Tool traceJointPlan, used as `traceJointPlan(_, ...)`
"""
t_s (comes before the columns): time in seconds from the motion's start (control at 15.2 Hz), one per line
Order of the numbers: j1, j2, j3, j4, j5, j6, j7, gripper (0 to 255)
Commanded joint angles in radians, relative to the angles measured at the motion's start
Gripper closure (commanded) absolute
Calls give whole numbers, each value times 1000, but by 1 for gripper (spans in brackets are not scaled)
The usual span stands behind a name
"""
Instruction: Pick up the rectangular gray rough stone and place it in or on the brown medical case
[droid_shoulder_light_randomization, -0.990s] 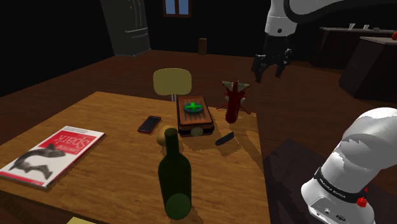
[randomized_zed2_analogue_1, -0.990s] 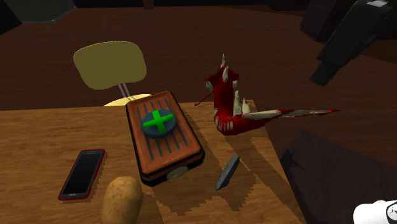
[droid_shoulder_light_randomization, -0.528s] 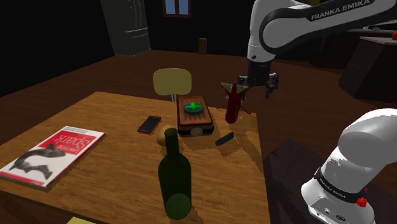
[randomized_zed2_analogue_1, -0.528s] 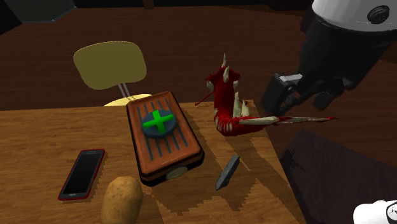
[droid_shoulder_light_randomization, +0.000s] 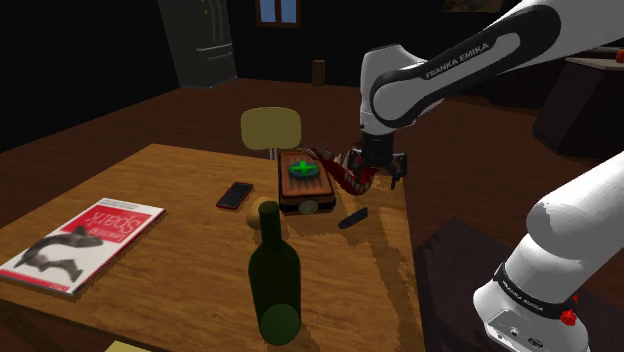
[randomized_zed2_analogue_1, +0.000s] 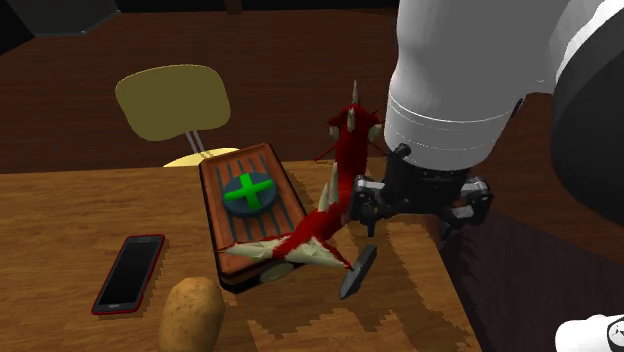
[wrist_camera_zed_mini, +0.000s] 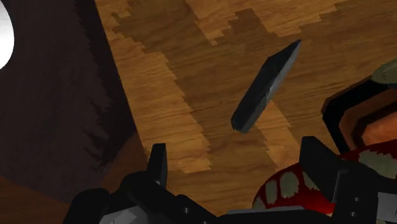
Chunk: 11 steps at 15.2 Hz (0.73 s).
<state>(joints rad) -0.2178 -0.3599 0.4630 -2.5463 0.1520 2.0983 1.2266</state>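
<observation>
The stone (droid_shoulder_light_randomization: 352, 217) (randomized_zed2_analogue_1: 357, 270) (wrist_camera_zed_mini: 266, 84) is a slim dark grey slab lying flat on the wooden table, just off the near corner of the brown case (droid_shoulder_light_randomization: 303, 181) (randomized_zed2_analogue_1: 255, 212) (wrist_camera_zed_mini: 369, 121). The case has a green cross on its lid and lies shut. My gripper (droid_shoulder_light_randomization: 376, 172) (randomized_zed2_analogue_1: 416, 208) (wrist_camera_zed_mini: 238, 167) hangs open a short way above the table, with the stone ahead of its fingertips and untouched. A red spiked toy (droid_shoulder_light_randomization: 348, 177) (randomized_zed2_analogue_1: 322, 222) (wrist_camera_zed_mini: 298, 186) leans against one finger and across the case's corner.
A red phone (droid_shoulder_light_randomization: 236, 195) (randomized_zed2_analogue_1: 130, 272) and a potato (randomized_zed2_analogue_1: 192, 312) lie beside the case. A green bottle (droid_shoulder_light_randomization: 273, 280) stands near the front, a magazine (droid_shoulder_light_randomization: 82, 238) at the shoulder view's left. A chair (droid_shoulder_light_randomization: 271, 128) stands behind the table. The table's edge runs close to the stone.
The arm has swung down from high above to just over the table near the stone. The red spiked toy has turned, its tail now over the case. The stone has not moved.
</observation>
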Motion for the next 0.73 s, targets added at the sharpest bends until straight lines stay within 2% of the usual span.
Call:
traceJointPlan(0.0,-24,83,37,8,3,64,127,0)
traceJointPlan(0.4,-82,360,97,66,-65,247,499,0)
traceJointPlan(0.46,-82,393,95,75,-78,267,542,0)
traceJointPlan(0.66,-76,429,90,61,-102,312,560,0)
